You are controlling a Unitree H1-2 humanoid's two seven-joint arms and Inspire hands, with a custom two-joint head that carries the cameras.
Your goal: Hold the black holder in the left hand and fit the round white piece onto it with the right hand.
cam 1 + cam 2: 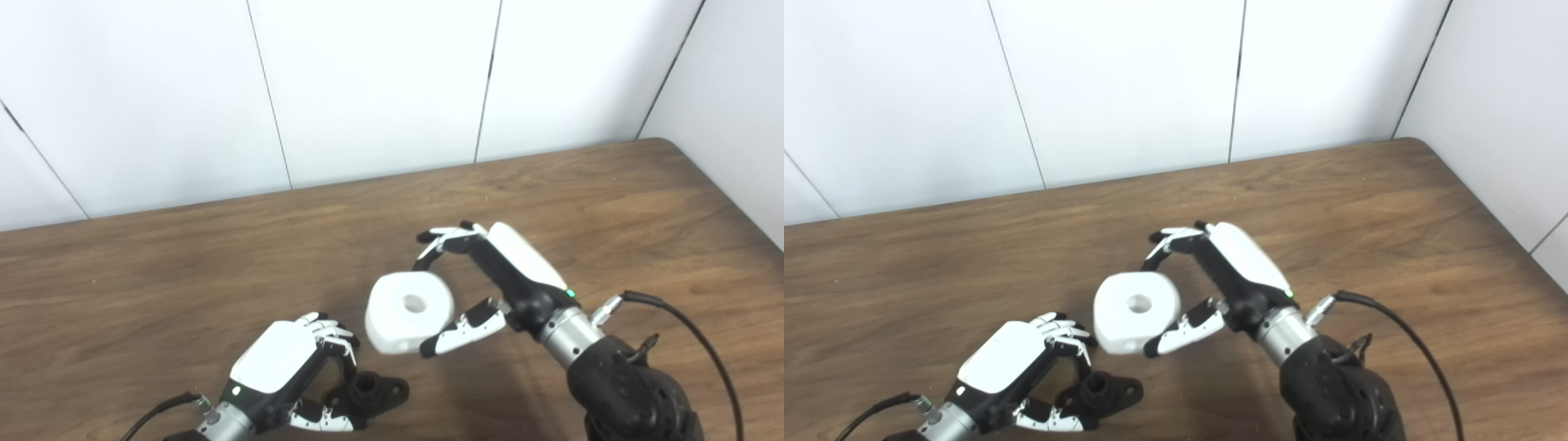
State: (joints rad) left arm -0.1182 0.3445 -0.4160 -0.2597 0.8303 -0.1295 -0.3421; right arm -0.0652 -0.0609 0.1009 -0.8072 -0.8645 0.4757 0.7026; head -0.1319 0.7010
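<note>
Nearby — white piece [409,311] above black holder [370,392]

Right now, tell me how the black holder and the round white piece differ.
The black holder is dark, flat-flanged and low at the table, gripped by the left robot hand. The round white piece is pale, chunky and bigger, held in the right robot hand, up and to the holder's right. Both show a round central hole.
</note>
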